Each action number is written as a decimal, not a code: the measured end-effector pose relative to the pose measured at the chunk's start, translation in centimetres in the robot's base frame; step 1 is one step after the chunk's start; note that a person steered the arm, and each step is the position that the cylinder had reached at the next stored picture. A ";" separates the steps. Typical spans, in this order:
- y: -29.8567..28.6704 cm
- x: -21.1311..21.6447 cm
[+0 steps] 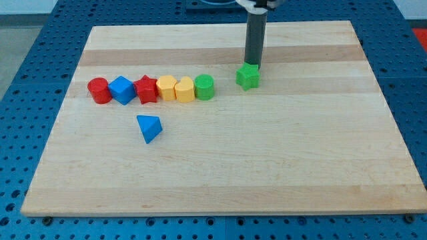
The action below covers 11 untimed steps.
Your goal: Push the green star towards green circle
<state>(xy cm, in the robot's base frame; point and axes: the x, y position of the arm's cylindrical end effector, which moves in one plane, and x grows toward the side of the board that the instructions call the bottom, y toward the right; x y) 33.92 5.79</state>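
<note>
The green star (247,77) lies on the wooden board right of centre, towards the view's top. The green circle (205,87) stands to its left, at the right end of a row of blocks, with a gap between the two. My tip (253,65) is at the star's upper right edge, touching or nearly touching it. The dark rod rises from there to the view's top.
The row left of the green circle holds two yellow blocks (175,88), a red star (146,89), a blue cube (123,90) and a red cylinder (99,90). A blue triangle (149,127) lies alone below the row. The board's (220,173) edges border a blue pegboard.
</note>
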 end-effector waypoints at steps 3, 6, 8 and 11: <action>3.3 0.3; 1.4 2.6; -0.6 2.8; -1.1 3.2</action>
